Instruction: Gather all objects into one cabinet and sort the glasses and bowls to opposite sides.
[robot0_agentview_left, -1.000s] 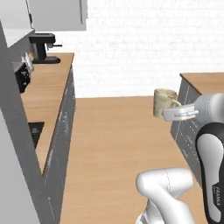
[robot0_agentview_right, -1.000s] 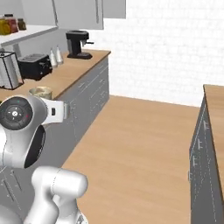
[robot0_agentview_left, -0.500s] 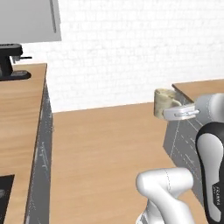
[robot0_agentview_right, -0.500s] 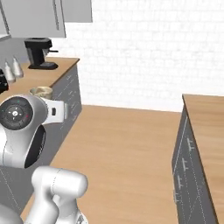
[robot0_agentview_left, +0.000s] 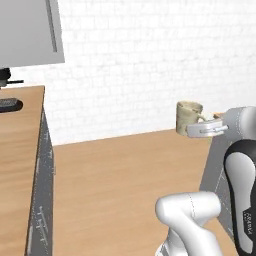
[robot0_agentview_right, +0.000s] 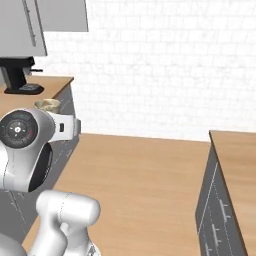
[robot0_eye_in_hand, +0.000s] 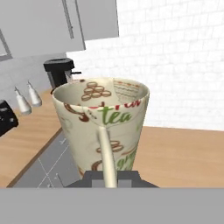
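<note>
The finger tips of the tool (robot0_eye_in_hand: 111, 177) are seen in the hand view in front of the pale cream printed mug (robot0_eye_in_hand: 103, 127), whose base is hidden behind them, and the grip on its thin handle can be made out there. In the left base view the mug (robot0_agentview_left: 188, 117) is partly hidden behind the white hand. In the right base view only its rim (robot0_agentview_right: 47, 105) is seen above the arm. The grey wall cabinet doors (robot0_agentview_left: 30, 31) are cut by the top edge. The black coffee machine (robot0_agentview_left: 7, 90) is cropped at the left edge. The two white bottles (robot0_eye_in_hand: 25, 99) are too small for detail.
</note>
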